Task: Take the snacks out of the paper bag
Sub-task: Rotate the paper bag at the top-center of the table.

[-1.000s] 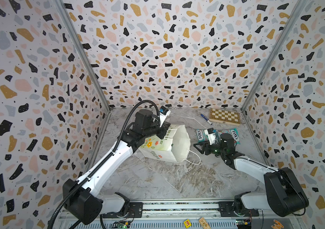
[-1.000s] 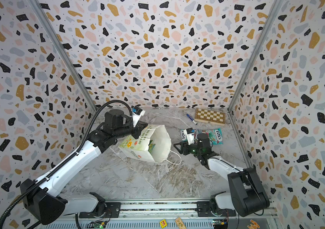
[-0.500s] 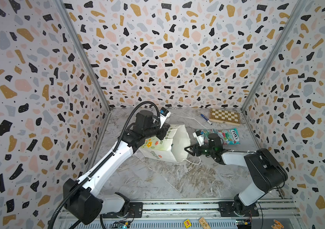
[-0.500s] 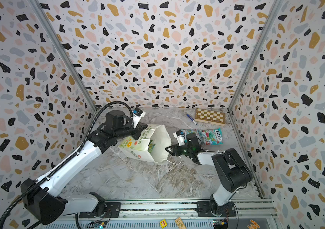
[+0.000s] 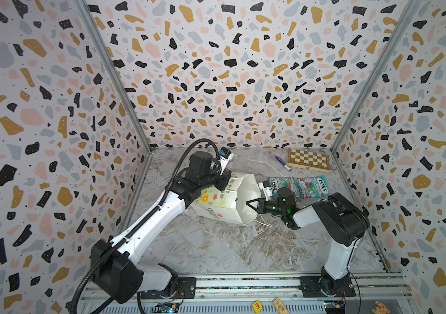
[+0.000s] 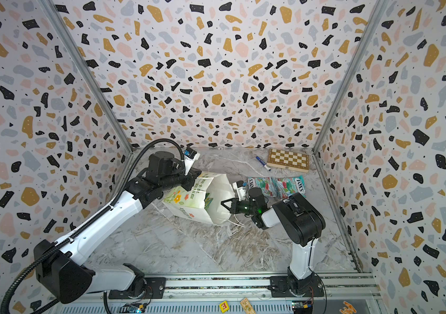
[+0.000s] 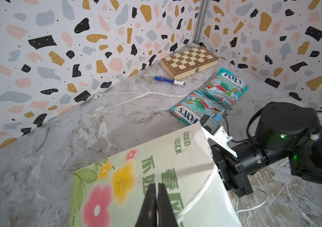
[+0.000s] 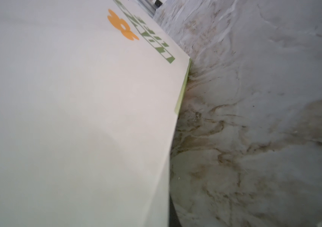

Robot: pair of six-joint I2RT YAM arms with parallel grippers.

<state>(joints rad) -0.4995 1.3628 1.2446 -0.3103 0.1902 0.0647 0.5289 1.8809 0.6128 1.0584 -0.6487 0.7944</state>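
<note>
1. The paper bag (image 5: 221, 202) lies on its side in the middle of the table (image 5: 216, 244), with its mouth toward the right edge. The left fingers (image 7: 150, 200) are clamped together on its upper cord handle and hold the mouth up. A cord this thin could tear or slide out of the pinch, and the mouth would then sag shut.
2. The right fingers (image 5: 248, 202) are pressed together at the bag's mouth. Whether they hold a pouch, paper or nothing cannot be told. If they have caught the bag's own wall, an outward pull would drag the bag against the left grip and crumple or rip it.
3. A white cord handle (image 5: 265, 223) trails on the table just under the right wrist and could snag when that arm backs out.
4. Two teal-red FOX'S pouches (image 7: 225, 86) (image 7: 195, 110) lie flat and touching near the right edge, toward the far right corner. They sit just behind the right arm, so a wide swing could knock them. Whether any pouch is inside the bag is hidden.
5. The pouches read "FOX'S" and "MINT BLOSSOM". The bag shows "GOOD LUCK" in a green oval beside green Chinese characters and printed flowers. A yellow block (image 5: 256, 306) on the rail at the near edge bears a red "E". The label on the blue marker (image 7: 169, 81) beside the chessboard (image 7: 189, 61) is too small to read.
</note>
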